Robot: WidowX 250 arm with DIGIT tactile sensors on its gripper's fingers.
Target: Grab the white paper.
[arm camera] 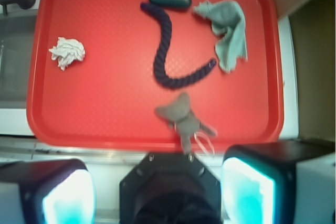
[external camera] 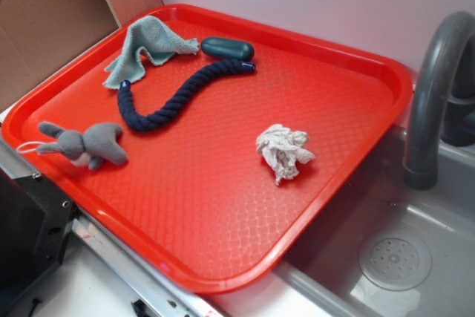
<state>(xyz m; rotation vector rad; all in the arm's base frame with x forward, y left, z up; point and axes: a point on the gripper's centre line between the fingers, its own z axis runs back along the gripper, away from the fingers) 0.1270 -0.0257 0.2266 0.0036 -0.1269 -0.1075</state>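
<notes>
Lying alone on the red tray, clear of the rope, the white paper suits my open, empty end effector.

A: Where is the exterior view placed?
B: Above one corner of the red tray, looking obliquely down across it, with the sink beside.
A: And the wrist view?
B: High overhead, looking down past the gripper. Both views share the whole tray.
</notes>
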